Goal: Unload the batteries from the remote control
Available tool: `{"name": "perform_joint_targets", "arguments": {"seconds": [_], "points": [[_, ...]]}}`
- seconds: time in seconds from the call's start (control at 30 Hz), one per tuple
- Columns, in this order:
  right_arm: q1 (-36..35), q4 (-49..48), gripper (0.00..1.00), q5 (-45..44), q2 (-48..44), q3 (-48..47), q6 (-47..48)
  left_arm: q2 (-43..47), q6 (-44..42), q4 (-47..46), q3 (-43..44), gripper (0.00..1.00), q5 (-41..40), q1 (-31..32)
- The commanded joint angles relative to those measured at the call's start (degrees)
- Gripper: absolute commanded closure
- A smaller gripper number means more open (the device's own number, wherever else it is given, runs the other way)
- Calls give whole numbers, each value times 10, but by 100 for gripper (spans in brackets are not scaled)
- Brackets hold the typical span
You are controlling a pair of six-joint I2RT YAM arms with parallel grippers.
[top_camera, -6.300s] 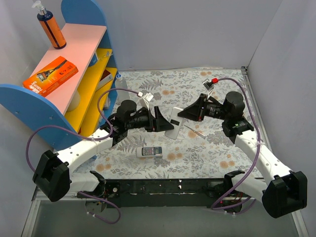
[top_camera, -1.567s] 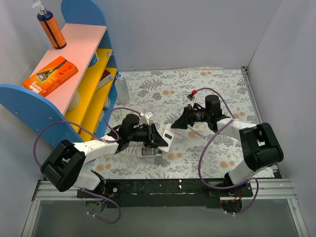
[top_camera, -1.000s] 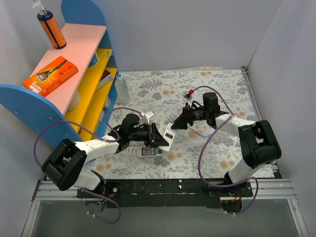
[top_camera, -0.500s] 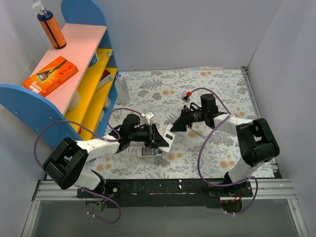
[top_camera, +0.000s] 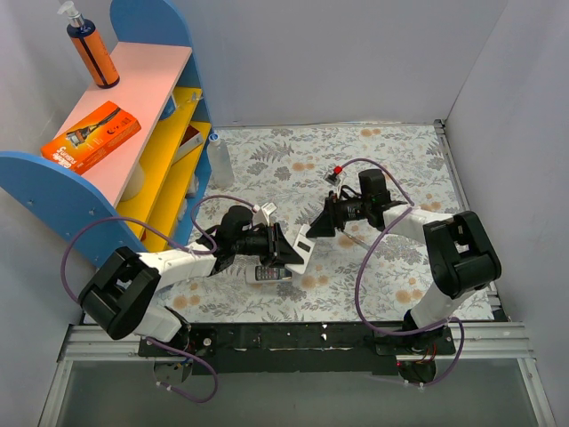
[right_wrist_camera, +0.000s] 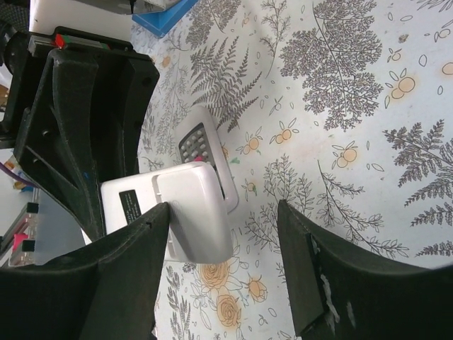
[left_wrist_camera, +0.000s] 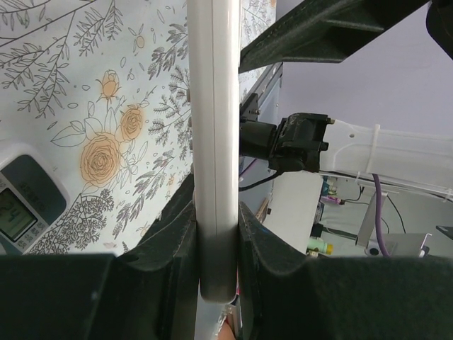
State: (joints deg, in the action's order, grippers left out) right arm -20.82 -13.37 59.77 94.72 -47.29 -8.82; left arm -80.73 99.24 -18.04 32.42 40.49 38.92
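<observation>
Holding white remote up above floral table, left gripper clamped on its front and back faces, back face turned toward right arm. Right gripper at remote's free end, jaws apart, one finger either side; contact unclear. Batteries not visible, judged inside behind back cover, which looks shut. Step in hand: getting cover open. Next move calls for right fingertip catching cover lip and sliding it off while left grip holds firm. Small grey keypad remote lies on table just below.
</observation>
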Motion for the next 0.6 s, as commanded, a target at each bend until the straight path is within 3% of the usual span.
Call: {"name": "perform_joint_targets", "arguments": {"seconds": [0.0, 0.17, 0.57], "points": [[0, 2, 34, -47, 17, -20, 13, 7, -3, -29, 7, 100, 19, 0], [10, -5, 43, -49, 30, -25, 2, 7, -5, -24, 6, 100, 19, 0], [32, -13, 50, -34, 42, -35, -12, 8, -6, -25, -4, 100, 12, 0]]}}
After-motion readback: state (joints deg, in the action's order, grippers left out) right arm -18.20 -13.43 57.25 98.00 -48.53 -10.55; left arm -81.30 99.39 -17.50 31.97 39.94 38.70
